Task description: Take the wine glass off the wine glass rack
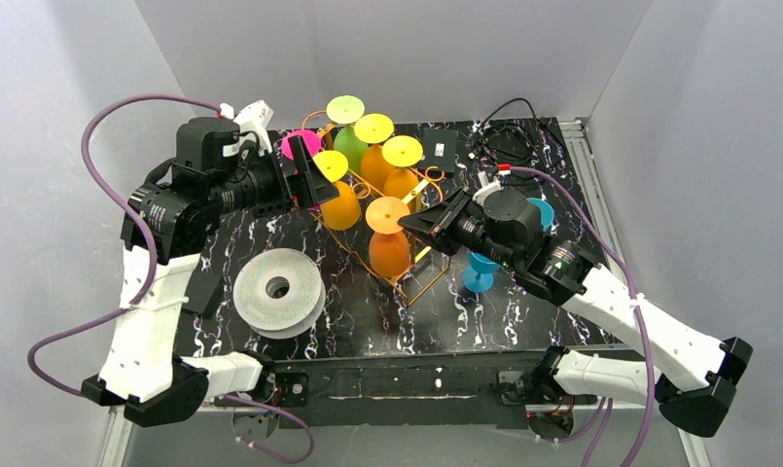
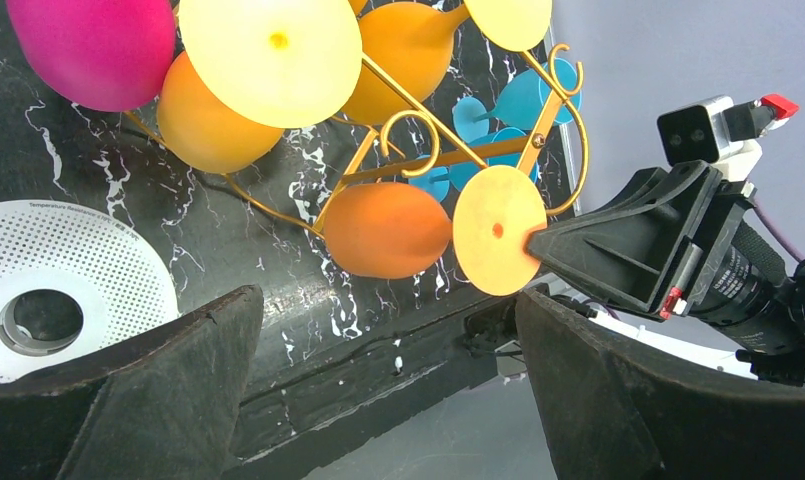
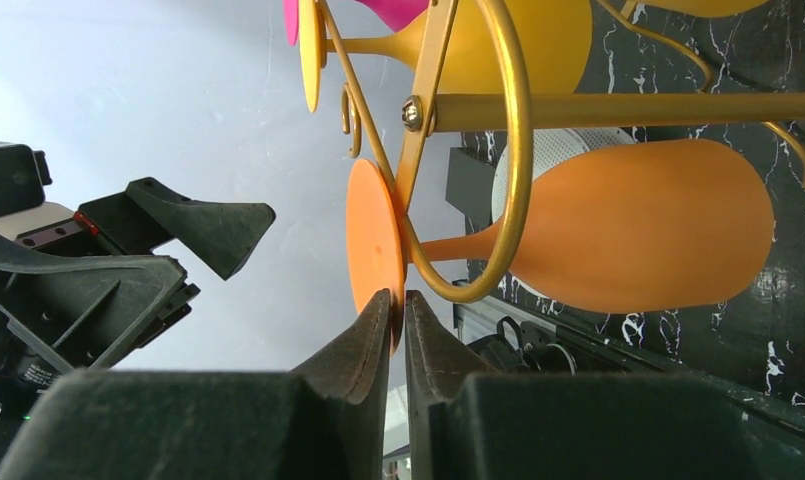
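Note:
The gold wire wine glass rack point(image 1: 421, 282) stands mid-table with several coloured glasses hanging upside down from its loops. The nearest one is an orange wine glass point(image 1: 389, 251), its round foot held in a curled loop point(image 3: 518, 150). My right gripper point(image 3: 398, 310) comes in from the right and is shut on the rim of that foot, a pad on each face of the disc. The orange bowl point(image 3: 638, 225) hangs below the loop. My left gripper point(image 1: 319, 180) stands wide open at the rack's left side, beside a yellow-footed glass, with nothing between its fingers point(image 2: 178, 380).
A white perforated spool point(image 1: 278, 290) lies left of the rack. A teal glass point(image 1: 481, 268) stands on the table under my right arm, another point(image 1: 541, 209) behind it. A black box point(image 1: 439, 151) and cables point(image 1: 509, 146) lie at the back. White walls enclose the table.

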You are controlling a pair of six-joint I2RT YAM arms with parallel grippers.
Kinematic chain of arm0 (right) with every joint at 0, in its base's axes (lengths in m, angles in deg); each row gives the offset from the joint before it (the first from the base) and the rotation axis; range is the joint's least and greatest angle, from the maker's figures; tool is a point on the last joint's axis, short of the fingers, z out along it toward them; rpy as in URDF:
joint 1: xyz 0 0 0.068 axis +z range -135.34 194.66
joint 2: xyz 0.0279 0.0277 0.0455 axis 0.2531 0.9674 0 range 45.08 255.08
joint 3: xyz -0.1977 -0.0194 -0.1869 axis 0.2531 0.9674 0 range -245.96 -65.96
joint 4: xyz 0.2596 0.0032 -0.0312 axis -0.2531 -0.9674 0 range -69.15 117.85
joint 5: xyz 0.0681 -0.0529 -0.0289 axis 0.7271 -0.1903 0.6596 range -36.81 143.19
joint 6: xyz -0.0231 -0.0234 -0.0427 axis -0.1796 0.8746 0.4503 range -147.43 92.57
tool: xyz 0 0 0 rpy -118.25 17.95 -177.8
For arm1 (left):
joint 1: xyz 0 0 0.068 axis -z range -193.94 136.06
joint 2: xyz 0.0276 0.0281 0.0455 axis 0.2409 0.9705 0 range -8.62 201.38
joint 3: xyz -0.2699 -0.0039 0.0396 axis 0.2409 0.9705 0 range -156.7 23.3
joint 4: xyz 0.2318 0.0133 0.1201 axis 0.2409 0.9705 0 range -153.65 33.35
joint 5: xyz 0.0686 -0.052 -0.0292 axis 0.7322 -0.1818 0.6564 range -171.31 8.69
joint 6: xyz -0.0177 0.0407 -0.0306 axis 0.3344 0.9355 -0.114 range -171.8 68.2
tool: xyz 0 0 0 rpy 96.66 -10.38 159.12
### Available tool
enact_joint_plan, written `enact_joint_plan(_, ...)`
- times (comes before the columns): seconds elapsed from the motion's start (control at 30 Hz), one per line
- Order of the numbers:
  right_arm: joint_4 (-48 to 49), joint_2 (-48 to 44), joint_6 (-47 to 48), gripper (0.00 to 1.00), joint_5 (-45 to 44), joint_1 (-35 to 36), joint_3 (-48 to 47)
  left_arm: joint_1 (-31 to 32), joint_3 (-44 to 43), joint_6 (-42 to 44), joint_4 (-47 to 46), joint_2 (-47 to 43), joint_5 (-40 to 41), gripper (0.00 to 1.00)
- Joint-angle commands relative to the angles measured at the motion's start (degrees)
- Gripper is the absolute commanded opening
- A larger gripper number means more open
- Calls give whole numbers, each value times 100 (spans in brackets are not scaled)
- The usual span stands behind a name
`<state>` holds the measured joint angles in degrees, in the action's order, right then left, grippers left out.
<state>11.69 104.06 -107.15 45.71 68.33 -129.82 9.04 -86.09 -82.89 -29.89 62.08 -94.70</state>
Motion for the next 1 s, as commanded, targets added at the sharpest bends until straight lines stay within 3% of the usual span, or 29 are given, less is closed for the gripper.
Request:
enact_joint_plan(0.0, 135, 14, -20, 13, -133, 46, -223, -39, 40, 68, 17, -139, -148, 98)
enact_joint_plan(0.27, 124, -23, -86, 1, -197, 55, -215, -38, 128, 51, -1, -196, -169, 98)
enact_joint_plan(0.97, 746, -42, -52, 1, -102, 75, -169, -38, 198, -29, -52, -231, -226, 98)
